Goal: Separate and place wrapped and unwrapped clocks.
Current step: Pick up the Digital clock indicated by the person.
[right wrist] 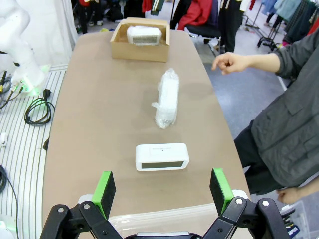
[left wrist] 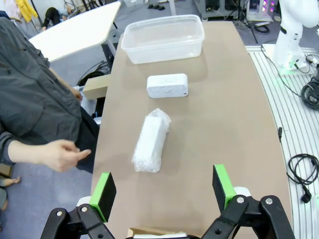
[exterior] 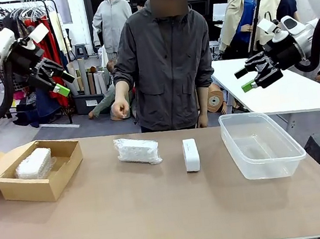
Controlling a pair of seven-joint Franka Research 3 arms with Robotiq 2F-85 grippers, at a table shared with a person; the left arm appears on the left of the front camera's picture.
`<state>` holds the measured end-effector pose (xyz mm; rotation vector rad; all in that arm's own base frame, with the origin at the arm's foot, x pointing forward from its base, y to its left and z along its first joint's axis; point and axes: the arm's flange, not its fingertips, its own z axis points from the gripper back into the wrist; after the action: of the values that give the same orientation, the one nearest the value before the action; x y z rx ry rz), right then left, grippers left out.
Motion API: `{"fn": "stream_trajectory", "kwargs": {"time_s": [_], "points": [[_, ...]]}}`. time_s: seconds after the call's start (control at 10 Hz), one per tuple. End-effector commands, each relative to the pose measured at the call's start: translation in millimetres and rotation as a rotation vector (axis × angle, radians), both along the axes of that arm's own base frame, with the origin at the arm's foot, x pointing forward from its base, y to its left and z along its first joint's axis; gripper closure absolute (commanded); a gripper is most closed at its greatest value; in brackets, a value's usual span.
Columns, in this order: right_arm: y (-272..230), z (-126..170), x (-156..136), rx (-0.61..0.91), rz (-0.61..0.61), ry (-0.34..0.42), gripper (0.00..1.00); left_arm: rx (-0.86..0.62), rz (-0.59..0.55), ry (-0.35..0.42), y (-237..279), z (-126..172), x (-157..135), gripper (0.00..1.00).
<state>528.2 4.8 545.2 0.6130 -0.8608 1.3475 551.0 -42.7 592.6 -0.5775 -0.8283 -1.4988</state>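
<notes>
unwrapped clock [exterior: 191, 154] between wrapped clock [exterior: 137, 151], tub [exterior: 262, 146]

Wrist cams high, opposite ends, table [left wrist: 229, 129]

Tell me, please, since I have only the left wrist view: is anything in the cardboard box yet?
Observer: Yes, one wrapped clock lies inside the cardboard box at the left end of the table.
Operator: Thank you. Where is the right gripper?
Observer: The right gripper hangs open and empty, raised above the table's right end, where the clear tub stands.
Operator: And how high is my left gripper?
Observer: The left gripper is open, well above the cardboard box.
</notes>
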Motion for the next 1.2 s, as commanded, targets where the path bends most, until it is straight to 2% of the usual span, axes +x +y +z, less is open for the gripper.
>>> {"fn": "stream_trajectory", "kwargs": {"time_s": [0.0, 1.1], "points": [[1.0, 1.6, -1.6, 0.002, 0.002, -0.003, 0.00, 0.008, 0.007, -0.005, -0.1, 1.5, -0.8, 0.00], [1.0, 1.6, -1.6, 0.002, 0.002, -0.003, 0.00, 0.008, 0.007, -0.005, -0.1, 1.5, -0.8, 0.00]]}}
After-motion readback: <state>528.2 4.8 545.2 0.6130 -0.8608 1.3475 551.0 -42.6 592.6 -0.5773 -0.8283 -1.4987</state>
